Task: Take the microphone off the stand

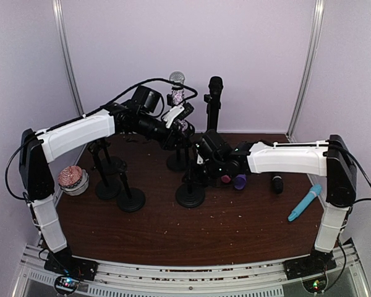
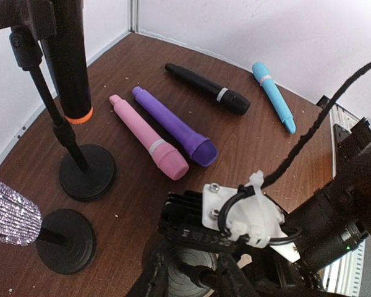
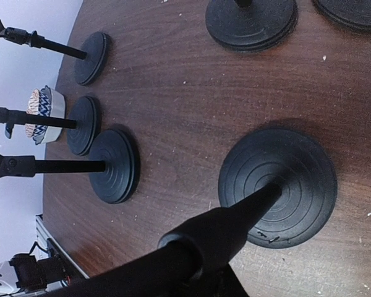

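A glittery silver microphone (image 1: 177, 93) (image 2: 6, 213) stands clipped in a stand at the back centre. A black microphone (image 1: 215, 90) with an orange ring (image 2: 68, 62) stands in another stand to its right. My left gripper (image 1: 182, 117) hovers in front of the glittery microphone. Its jaws are part open. My right gripper (image 1: 201, 167) is shut on the pole (image 3: 235, 223) of a third stand. That stand's round base (image 1: 190, 195) (image 3: 278, 185) (image 2: 185, 272) rests on the table and it carries no microphone.
Pink (image 2: 149, 139), purple (image 2: 173, 127), black (image 2: 207, 90) and blue (image 2: 273, 96) microphones lie loose on the right half of the table. Empty stands (image 1: 131, 199) (image 1: 108, 189) stand at the left, next to a small bowl (image 1: 72, 179). White walls close in.
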Available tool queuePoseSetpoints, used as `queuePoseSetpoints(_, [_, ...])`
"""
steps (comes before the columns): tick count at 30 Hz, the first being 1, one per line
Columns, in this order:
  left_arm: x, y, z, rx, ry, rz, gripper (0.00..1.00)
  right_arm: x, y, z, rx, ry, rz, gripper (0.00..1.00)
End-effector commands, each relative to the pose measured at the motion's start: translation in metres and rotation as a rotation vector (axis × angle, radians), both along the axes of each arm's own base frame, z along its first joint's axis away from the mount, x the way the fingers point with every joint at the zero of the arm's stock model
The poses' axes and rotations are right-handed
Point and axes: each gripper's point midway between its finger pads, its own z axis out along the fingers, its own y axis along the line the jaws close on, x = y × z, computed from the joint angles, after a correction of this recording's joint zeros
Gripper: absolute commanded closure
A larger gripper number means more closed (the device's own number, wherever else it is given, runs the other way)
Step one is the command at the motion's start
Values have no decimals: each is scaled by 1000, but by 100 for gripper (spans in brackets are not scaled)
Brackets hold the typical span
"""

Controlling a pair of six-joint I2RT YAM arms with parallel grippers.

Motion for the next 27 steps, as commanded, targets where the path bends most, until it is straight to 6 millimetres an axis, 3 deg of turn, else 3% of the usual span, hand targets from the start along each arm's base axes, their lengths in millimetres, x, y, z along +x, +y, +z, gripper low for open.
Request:
queuePoseSetpoints(1, [-16, -9, -5, 16, 36, -80, 69, -15, -122, -103, -601, 94, -92, 100])
queuePoseSetpoints(3, [-15, -10, -6, 18, 38, -83, 70, -13, -114, -96, -556, 73, -80, 98])
queuePoseSetpoints(7, [-12, -3, -5, 19, 50, -76, 70, -7, -88, -69, -406, 19, -45, 64])
queuePoseSetpoints(9, [-10, 2, -4, 16, 52, -68, 69, -6, -75, -55, -341, -2, -15, 53])
queuePoseSetpoints(14, [-8, 20, 3, 4, 51, -47, 68, -8, -59, -23, -198, -49, 23, 36])
queuePoseSetpoints(21, [-13, 38, 2, 4, 67, -35, 68, -21, -51, 9, -32, -119, 74, 36])
queuePoseSetpoints(27, [-20, 42, 0, -1, 82, -45, 67, -32, -42, 11, 34, -95, 122, 43])
